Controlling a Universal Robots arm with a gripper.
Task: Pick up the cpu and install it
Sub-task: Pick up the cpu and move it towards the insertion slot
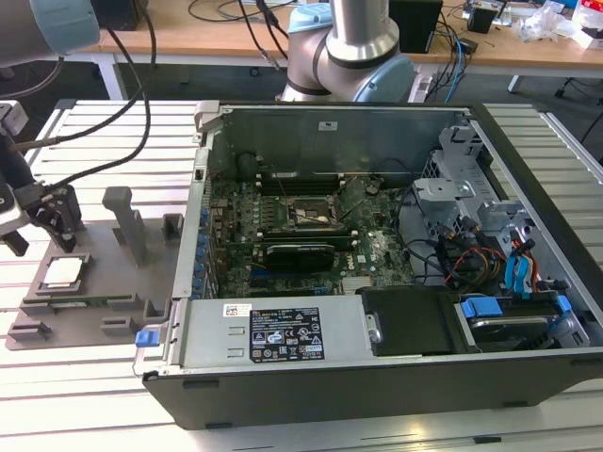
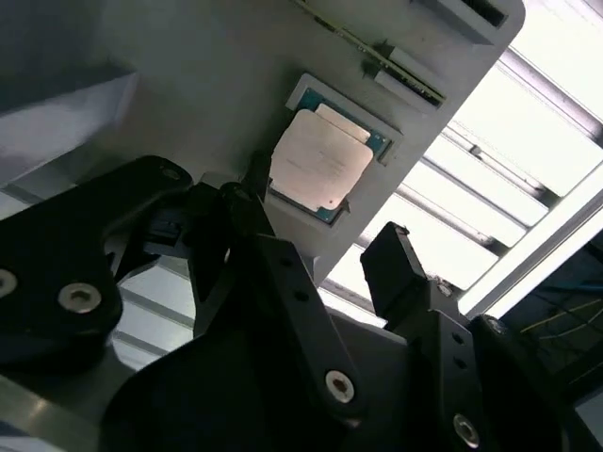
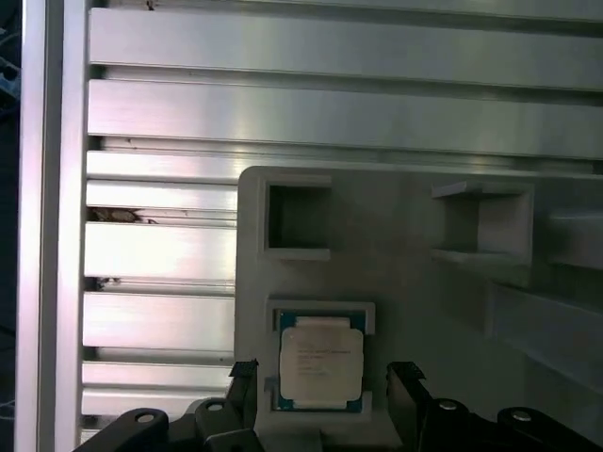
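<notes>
Silvery metal with a thin rim marks the cpu [image 1: 63, 272], which lies flat in a square pocket of a grey plastic holder [image 1: 122, 273] on the ribbed aluminium table [image 1: 94, 132]. The black gripper [image 1: 40, 240] hangs directly over this pocket and holds nothing. It is partly open, and in the first wrist view its two fingers [image 3: 243, 377] stand one on each side of the cpu [image 3: 320, 363], with a small gap to the pocket's edge on both sides. In the second wrist view the cpu [image 2: 318, 162] shows just beyond the fingertips, not touched by them. Well apart from the gripper, toward the exterior view's right, stands the open computer case [image 1: 377, 377], and the socket [image 1: 311, 215] on its green board has no chip in it.
</notes>
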